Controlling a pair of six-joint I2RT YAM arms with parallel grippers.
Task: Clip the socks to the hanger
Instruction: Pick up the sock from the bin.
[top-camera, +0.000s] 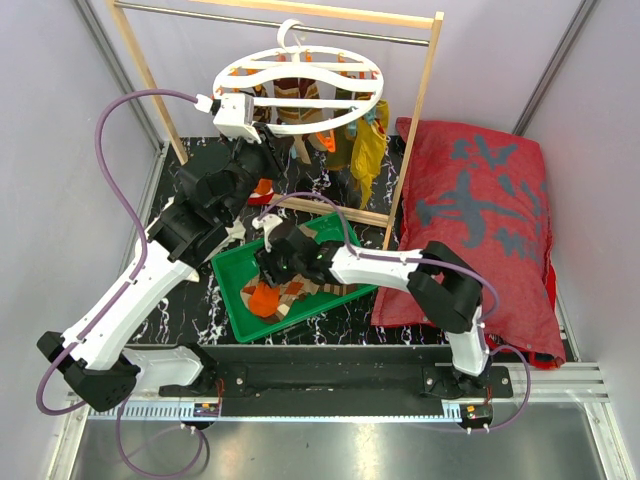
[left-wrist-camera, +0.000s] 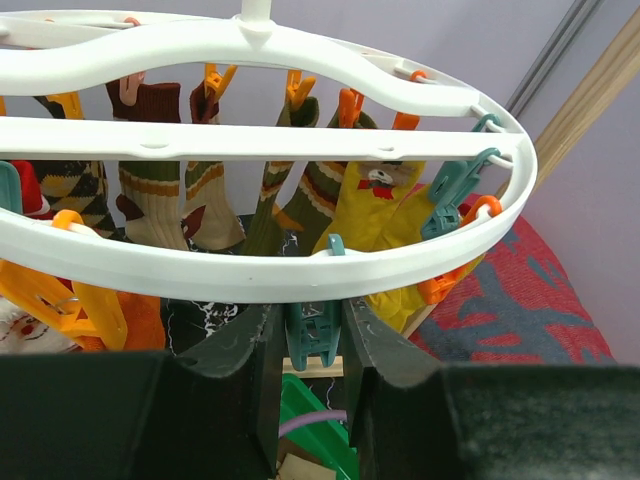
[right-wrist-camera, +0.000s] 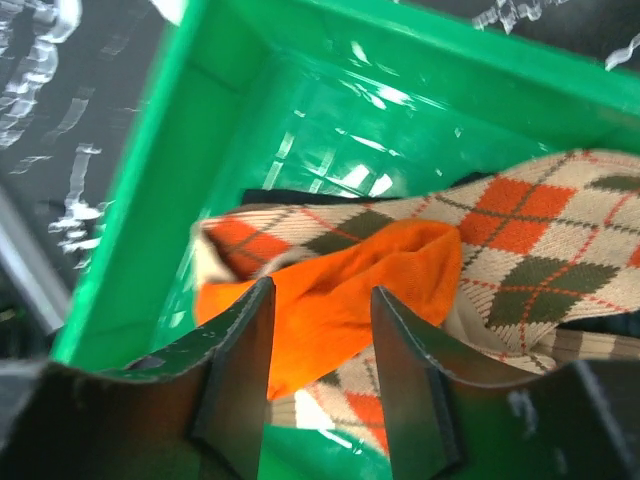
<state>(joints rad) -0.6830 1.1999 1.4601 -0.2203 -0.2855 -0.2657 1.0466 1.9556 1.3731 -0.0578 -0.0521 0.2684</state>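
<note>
The white round hanger (top-camera: 300, 85) hangs by its hook from the rack, with several socks (left-wrist-camera: 160, 205) and a yellow one (left-wrist-camera: 375, 205) clipped under it. My left gripper (top-camera: 235, 110) is raised to the ring's near rim (left-wrist-camera: 250, 270). In the left wrist view the left gripper (left-wrist-camera: 312, 322) is shut on a teal clip (left-wrist-camera: 315, 345), squeezed between the jaws. My right gripper (top-camera: 268, 262) is low in the green tray (top-camera: 230, 290). There the right gripper (right-wrist-camera: 320, 300) stands open astride a plain orange sock (right-wrist-camera: 400, 260), which lies on an argyle sock (right-wrist-camera: 530, 230).
A wooden rack frame (top-camera: 415, 120) with a metal rod (top-camera: 200, 15) holds the hanger at the back. A big red cushion (top-camera: 490, 210) fills the right side. The green tray's wall (right-wrist-camera: 200, 120) stands to the left of my right fingers. The tabletop (top-camera: 190, 330) is black marbled.
</note>
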